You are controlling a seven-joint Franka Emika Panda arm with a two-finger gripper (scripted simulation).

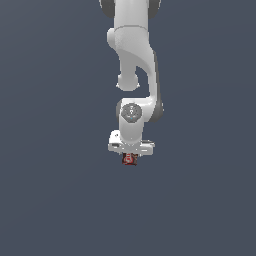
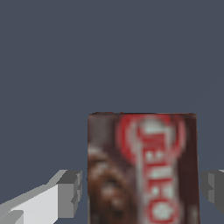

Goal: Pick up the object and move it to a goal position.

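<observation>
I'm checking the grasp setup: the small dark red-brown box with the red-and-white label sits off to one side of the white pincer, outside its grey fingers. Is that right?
Not quite. The small dark red-brown box with the red-and-white label sits between the grey fingers of the white pincer, not outside them. The wrist view shows one finger on each side of it, with gaps either side.

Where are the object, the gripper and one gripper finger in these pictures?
object (image 2: 142, 168): wrist view, middle of its labelled face.
gripper (image 1: 130, 152): exterior view, between its fingertips.
finger (image 2: 70, 193): wrist view, its grey pad.
</observation>
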